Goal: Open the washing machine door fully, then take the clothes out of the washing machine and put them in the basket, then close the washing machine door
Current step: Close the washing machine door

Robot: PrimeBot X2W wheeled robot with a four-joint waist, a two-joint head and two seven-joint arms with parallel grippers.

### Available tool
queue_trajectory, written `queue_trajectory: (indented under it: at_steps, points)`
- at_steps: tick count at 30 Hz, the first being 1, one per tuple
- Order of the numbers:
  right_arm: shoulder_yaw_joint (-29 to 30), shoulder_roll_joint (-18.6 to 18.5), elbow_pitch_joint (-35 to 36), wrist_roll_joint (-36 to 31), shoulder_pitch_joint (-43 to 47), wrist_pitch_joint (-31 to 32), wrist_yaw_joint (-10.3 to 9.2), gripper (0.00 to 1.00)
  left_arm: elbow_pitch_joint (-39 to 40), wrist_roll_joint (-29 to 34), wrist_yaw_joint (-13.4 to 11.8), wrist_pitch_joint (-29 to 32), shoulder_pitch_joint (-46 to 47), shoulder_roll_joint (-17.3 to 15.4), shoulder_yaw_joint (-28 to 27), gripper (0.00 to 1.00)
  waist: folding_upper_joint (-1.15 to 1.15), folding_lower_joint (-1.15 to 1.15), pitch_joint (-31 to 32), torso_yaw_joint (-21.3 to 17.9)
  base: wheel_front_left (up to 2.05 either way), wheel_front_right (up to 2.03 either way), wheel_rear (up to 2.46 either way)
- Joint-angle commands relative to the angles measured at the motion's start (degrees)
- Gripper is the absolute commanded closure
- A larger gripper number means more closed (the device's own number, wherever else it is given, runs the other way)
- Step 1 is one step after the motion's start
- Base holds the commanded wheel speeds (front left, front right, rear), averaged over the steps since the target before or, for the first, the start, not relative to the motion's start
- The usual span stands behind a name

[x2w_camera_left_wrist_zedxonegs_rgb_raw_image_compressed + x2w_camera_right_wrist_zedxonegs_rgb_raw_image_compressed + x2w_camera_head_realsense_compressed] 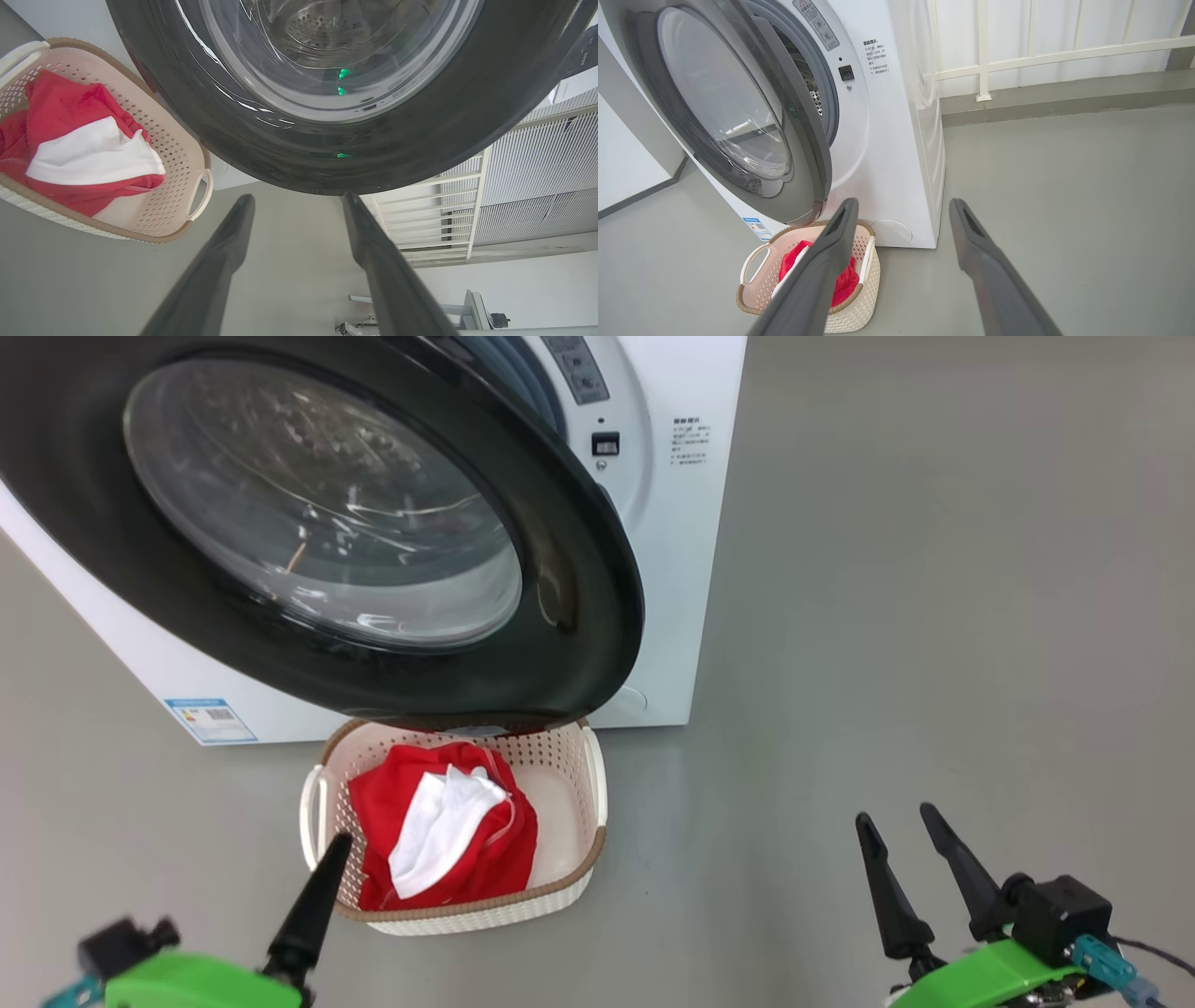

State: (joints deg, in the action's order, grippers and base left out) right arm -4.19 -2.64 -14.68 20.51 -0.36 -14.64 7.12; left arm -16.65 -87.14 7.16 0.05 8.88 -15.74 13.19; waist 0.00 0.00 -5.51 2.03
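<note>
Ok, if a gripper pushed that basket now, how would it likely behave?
Probably slides easily: the basket is thin perforated plastic on smooth floor, holding only a soft red garment and a white cloth. Unlikely to tip, being low and wide.

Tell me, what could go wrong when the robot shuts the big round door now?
1. The washing machine door hangs just above the back rim of the basket, so swinging it shut might bump the basket.
2. The door's black rim looks glossy, so the open left gripper may slip while pushing it.
</note>
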Motion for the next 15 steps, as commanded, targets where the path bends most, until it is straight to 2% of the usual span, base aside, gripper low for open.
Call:
queue_trajectory:
  at_steps: [1,11,14,15]
  points:
    - [-0.87,-0.23,1.20,-0.66,0.23,-0.36,0.36,0.00,1.09,0.93,0.33,-1.62,-0.53,-2.26,-1.94,0.00,0.00,0.00,0.73,0.29,0.00,0.00,0.00]
    - [0.50,-0.23,1.72,-1.08,1.67,-0.36,0.36,0.00,-0.72,9.56,0.33,-13.91,-4.10,-7.36,2.34,0.00,0.00,0.00,0.76,1.07,0.00,0.00,0.00]
    - [0.72,-0.23,1.81,-1.11,1.75,-0.36,0.36,0.00,-1.72,15.17,0.33,-14.93,-4.00,-8.69,2.49,0.00,0.00,0.00,0.69,1.23,0.00,0.00,0.00]
    - [0.84,-0.23,1.86,-1.11,1.78,-0.36,0.36,0.00,-1.81,17.95,0.33,-14.98,-3.81,-8.62,0.84,0.00,0.00,0.00,0.66,1.34,0.00,0.00,0.00]
